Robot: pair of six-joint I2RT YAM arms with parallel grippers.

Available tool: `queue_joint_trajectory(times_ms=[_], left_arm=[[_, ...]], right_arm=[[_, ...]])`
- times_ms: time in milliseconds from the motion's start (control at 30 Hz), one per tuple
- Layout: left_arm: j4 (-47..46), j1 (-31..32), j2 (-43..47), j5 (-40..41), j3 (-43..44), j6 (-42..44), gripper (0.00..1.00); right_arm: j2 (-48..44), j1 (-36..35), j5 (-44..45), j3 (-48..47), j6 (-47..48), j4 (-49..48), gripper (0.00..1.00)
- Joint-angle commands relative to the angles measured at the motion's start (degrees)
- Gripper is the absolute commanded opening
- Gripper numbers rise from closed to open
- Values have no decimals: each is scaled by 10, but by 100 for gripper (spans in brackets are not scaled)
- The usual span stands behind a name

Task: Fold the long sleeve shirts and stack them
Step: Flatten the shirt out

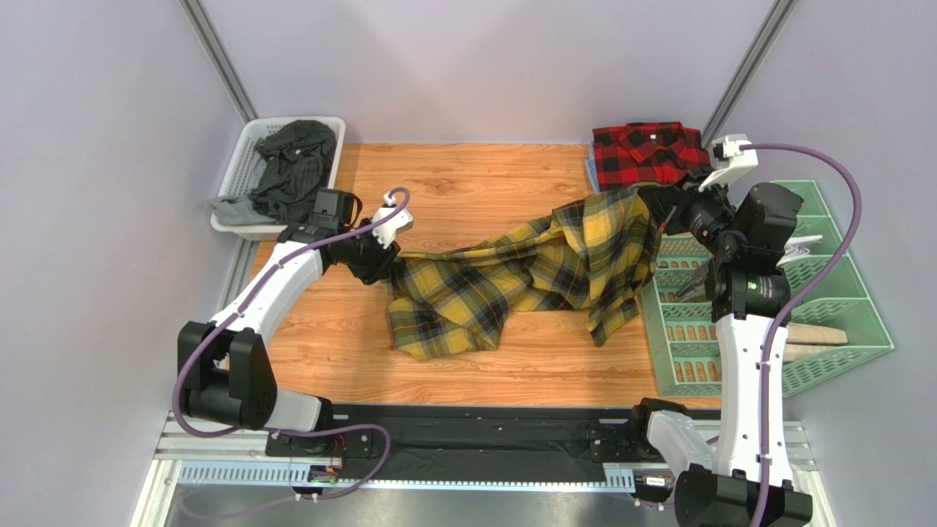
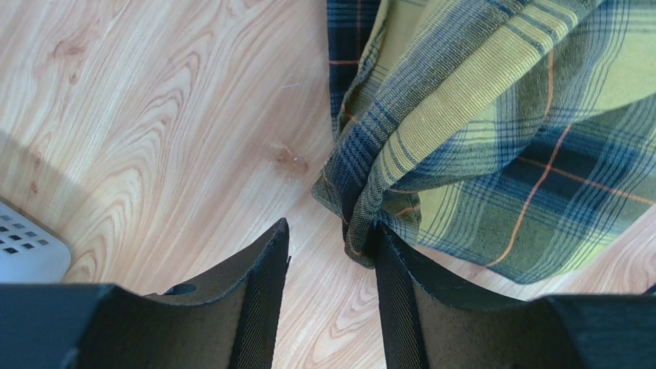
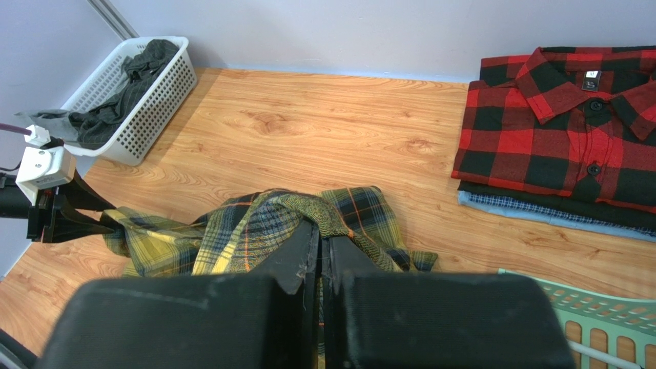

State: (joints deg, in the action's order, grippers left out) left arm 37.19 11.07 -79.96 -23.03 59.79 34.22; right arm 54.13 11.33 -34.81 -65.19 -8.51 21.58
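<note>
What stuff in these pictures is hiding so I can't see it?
Top view: the right arm covers part of the green basket and what lies in it.
Right wrist view: the red shirt hides the folded clothes under it; only their edges show.
Every view: the yellow shirt is bunched, so its own folds hide its buttons.

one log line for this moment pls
yellow shirt: unfolded, crumpled on table | left gripper: open, at its left end | right gripper: shut on its right end | red shirt: folded, far right
</note>
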Motion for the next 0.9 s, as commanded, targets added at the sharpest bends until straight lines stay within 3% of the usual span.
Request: queue_joint_trajectory(times_ms=[0,133,167,267,433,700,867], left_arm=[[-38,-3,-6,-8,-11,-37,45],[-64,-13,-14,-7,-19,-63,26],[-67,-17,-19,-15,-16,-70,15],[-51,-31,-30,-27,13,-79,0],[24,-48,10,6,143,-24,0],[35,-47,55,51,428,-13,0],[-30,-32,118,71,459,65,0]], right_arm=[[-3,2,9,-24,3,-33,0],[0,2,12,-32,-4,-37,0],[1,1,13,-33,-7,-40,0],[7,2,26,-44,-17,-55,0],[41,3,42,-116,-43,-101,0],[149,3,101,-397,-99,-149,0],[164,3,159,-521,-88,-147,0]])
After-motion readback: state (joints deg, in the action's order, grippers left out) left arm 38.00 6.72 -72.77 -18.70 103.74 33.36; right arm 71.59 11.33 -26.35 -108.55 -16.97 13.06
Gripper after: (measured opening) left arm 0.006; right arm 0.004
